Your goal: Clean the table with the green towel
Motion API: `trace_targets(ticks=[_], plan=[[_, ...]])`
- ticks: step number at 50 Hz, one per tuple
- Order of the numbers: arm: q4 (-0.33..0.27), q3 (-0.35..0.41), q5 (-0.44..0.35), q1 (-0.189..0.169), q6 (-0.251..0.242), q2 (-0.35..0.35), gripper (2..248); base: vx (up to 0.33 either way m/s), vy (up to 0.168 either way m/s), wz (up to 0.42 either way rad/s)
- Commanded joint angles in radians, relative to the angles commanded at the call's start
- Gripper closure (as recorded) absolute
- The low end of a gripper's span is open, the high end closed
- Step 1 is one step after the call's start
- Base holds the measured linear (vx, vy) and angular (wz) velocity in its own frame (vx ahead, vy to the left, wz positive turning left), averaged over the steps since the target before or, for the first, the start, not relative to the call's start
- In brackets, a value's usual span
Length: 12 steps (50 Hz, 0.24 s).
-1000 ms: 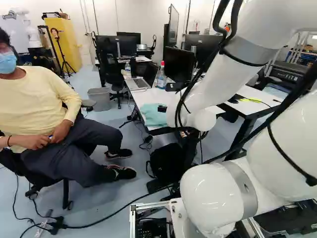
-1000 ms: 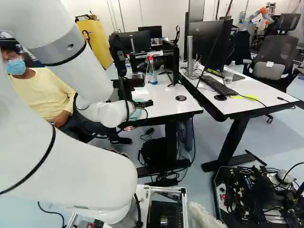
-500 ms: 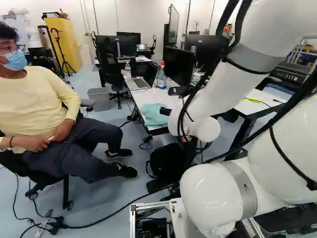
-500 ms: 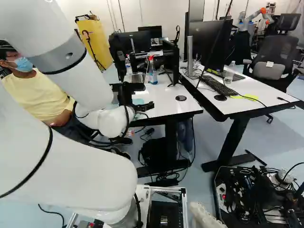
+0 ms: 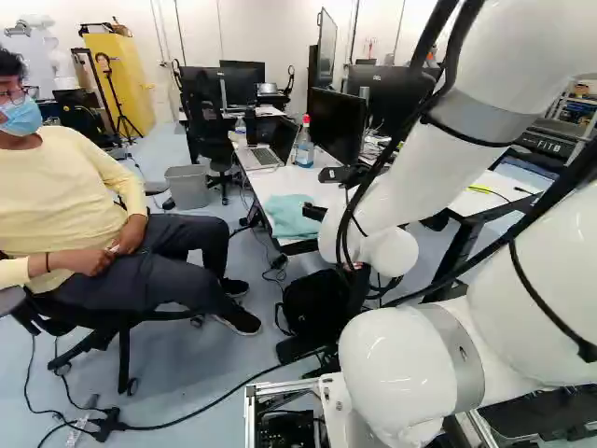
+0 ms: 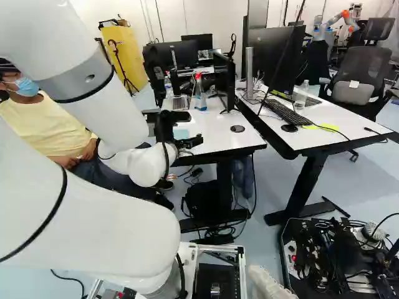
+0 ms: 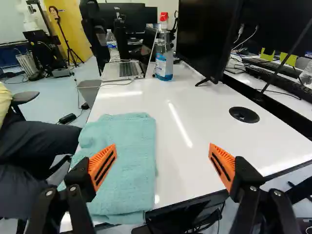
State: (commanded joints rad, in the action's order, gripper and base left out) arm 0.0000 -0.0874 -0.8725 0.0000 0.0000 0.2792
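Seen twice from behind the arm (image 6: 131, 230), once close up from the wrist.
In the left and right base views, looking ahead and slightly down from either side of the arm, facing much the same way, sharing the tabletop (image 7: 195, 161), spray bottle (image 7: 164, 61), laptop (image 7: 119, 70) and yellow cabinet (image 5: 131, 79) well beyond; from the right, taking in more of the neighbouring tabletop (image 6: 355, 116). In the wrist view, looking along the claw (image 6: 195, 128) from much nearer, over the same tabletop toward the bottle and laptop.
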Motion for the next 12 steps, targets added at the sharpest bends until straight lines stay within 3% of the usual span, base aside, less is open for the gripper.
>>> trace_targets(ticks=[12], plan=[[0.000,0.000,0.000,0.000,0.000,0.000,3,0.000,0.000,0.000]])
